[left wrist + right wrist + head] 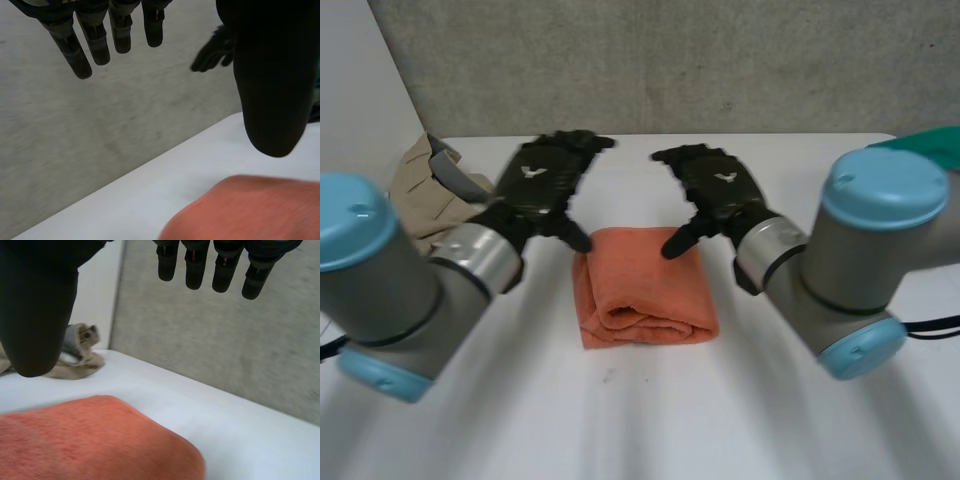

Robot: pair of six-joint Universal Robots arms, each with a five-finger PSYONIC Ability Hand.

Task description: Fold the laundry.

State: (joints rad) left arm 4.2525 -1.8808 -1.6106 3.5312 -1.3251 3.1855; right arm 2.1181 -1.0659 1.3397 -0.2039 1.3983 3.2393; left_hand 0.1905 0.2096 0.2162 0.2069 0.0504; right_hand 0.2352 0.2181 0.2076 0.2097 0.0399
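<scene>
Lying folded on the white worktop (620,420) is the orange towel (642,290), a thick squarish bundle with rounded folds along its near edge. My left hand (542,180) hovers just beyond the towel's far left corner, palm down. Its fingers (95,40) are straight and spread with nothing in them. Its thumb (272,85) points down toward that corner, and in the left wrist view a strip of worktop shows between the thumb tip and the towel (250,210).

My right hand (720,190) mirrors it beyond the far right corner, also wide open and holding nothing. Its fingers (225,270) are straight, and its thumb (35,310) angles down over the towel (90,440), apart from it. The fingertips of the two hands point roughly toward each other at the far side, with bare worktop between them. In the left wrist view the right hand (212,50) shows past my left thumb.

A heap of beige clothes (420,190) lies at the worktop's far left, behind my left hand and well apart from the towel. Something green (932,145) sits at the far right edge; I cannot tell what it is. A grey wall (670,60) stands behind the worktop.
</scene>
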